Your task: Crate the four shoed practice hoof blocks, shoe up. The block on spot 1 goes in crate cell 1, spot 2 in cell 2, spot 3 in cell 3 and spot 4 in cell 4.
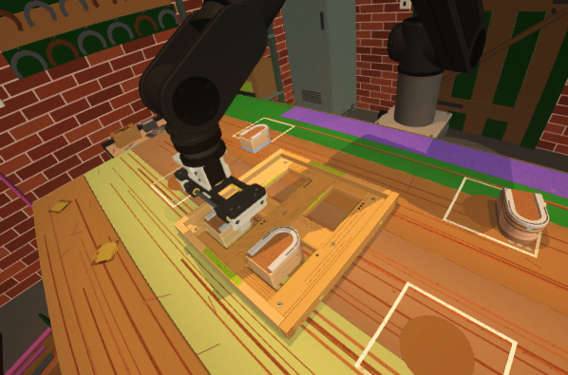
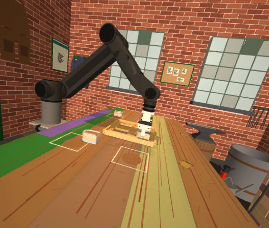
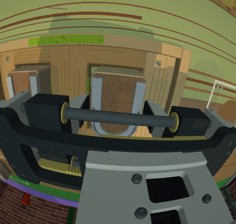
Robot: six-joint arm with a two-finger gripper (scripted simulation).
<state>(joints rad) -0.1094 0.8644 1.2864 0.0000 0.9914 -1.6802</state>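
My gripper (image 1: 227,213) (image 3: 115,112) is open and holds nothing; it stands low over a crate cell at the crate's left corner, straddling a hoof block (image 3: 116,103) that sits in that cell shoe up. The wooden crate (image 1: 285,229) (image 2: 130,132) lies mid-bench. A second block (image 1: 275,253) (image 3: 22,81) sits shoe up in the neighbouring cell. The two far cells (image 1: 332,208) are empty. A third block (image 1: 522,213) (image 2: 91,136) stands on a marked square at the right. A fourth (image 1: 254,137) (image 2: 118,113) stands on a square behind the crate.
Behind the work the arm's base column (image 1: 418,97) rises beside a purple and green strip (image 1: 427,144). Two marked squares (image 1: 434,334) (image 1: 166,187) lie vacant. The bench's left edge (image 1: 52,253) drops off, and an anvil (image 2: 203,131) and a barrel (image 2: 247,164) stand beyond it.
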